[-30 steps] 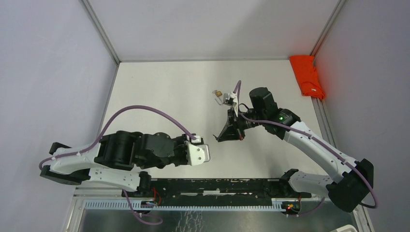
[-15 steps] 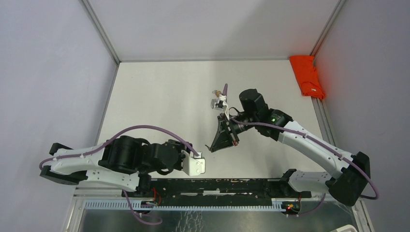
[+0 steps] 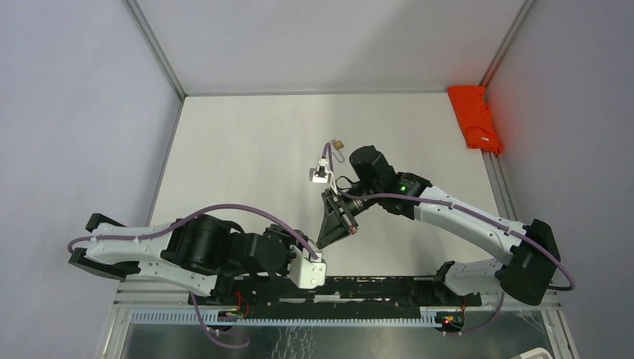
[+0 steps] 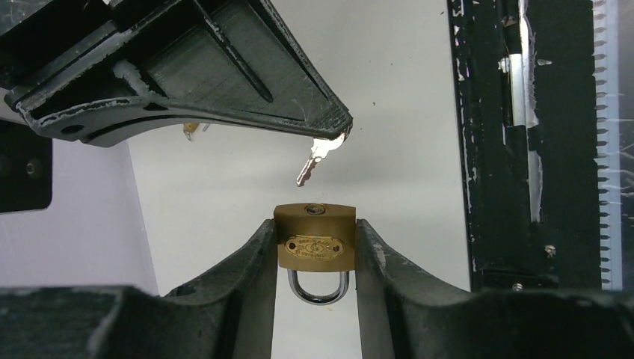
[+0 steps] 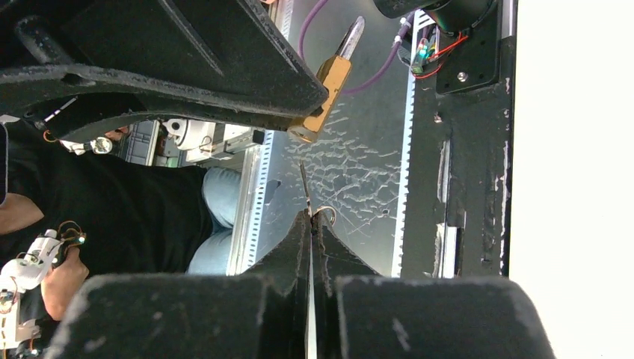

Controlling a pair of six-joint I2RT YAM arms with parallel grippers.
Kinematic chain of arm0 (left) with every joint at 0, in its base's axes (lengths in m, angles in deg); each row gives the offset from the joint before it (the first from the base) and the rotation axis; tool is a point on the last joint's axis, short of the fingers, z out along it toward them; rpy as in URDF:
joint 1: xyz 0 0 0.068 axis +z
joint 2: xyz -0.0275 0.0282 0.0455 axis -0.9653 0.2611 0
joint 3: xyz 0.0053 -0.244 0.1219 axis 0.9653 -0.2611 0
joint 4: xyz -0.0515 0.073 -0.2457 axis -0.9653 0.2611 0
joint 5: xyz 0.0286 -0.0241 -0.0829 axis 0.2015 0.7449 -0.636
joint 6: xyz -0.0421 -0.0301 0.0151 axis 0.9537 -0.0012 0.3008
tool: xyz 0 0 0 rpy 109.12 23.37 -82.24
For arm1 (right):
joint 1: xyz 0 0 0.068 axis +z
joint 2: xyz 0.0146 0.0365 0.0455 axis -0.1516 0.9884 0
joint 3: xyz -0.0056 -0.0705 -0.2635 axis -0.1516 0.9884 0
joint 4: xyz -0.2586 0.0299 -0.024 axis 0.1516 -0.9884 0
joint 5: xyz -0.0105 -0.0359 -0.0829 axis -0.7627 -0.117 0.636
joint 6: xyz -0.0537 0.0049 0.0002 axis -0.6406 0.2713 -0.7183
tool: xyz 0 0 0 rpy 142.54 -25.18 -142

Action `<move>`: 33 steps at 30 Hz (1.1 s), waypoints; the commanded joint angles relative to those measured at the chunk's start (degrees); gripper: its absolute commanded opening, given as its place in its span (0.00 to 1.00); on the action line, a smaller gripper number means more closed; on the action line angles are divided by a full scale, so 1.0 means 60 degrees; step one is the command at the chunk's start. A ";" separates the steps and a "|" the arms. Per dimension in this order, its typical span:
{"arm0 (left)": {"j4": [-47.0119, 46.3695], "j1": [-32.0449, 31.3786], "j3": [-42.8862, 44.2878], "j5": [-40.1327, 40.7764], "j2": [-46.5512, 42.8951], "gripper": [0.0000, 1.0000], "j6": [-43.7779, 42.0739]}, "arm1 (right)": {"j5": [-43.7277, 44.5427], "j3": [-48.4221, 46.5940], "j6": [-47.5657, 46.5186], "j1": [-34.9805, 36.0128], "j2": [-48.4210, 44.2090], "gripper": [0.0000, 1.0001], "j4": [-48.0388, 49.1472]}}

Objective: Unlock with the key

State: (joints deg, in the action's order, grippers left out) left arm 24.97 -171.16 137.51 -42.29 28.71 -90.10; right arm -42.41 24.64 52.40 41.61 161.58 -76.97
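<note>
Left gripper (image 4: 314,224) clamps the small brass padlock with a steel shackle (image 4: 315,241) by its 2 side faces, 1 black finger (image 4: 254,258) on each. The jaws stand wide but both are in full contact, so it's a grip. The shackle points back toward the left wrist camera and the keyhole face points away, toward the right gripper (image 4: 338,132). The right gripper's fingers are pressed fully together on the bow of the small silver key (image 4: 312,164). The blade sticks out past the tips, tilted off the padlock's axis. The key tip sits just short of the keyhole face, slightly off to 1 side of the keyhole, with a clear gap and not inserted. The right wrist view agrees: thin blade edge-on, wire keyring (image 5: 326,214) at the fingertips, padlock straight ahead of the key and apart from it. In the top view the padlock itself is hidden under the left wrist's white housing (image 3: 306,271), held above the white table (image 3: 247,149), just beside the black slotted rail (image 3: 374,288). The right gripper reaches down to it from the far side. A tiny brass item (image 3: 338,143) lies well beyond the padlock; too small to identify. The orange cloth (image 3: 475,120) is well apart from the padlock, at the far right edge.
</note>
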 commanded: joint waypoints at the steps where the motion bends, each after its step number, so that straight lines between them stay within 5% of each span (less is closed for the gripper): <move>1: -0.0171 -0.0134 0.0250 -0.0072 0.0027 0.02 -0.0180 | -0.0035 -0.0173 0.0194 0.0171 0.0020 0.00 0.0154; 33: 0.0048 -0.0305 0.0525 -0.0576 0.0576 0.02 0.0063 | 0.0479 -0.0558 -0.0239 0.0608 0.0225 0.00 -0.0795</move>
State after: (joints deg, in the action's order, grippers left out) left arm 25.91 -172.40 138.27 -44.60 32.01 -90.06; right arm -40.59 23.79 52.07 45.28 163.27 -81.82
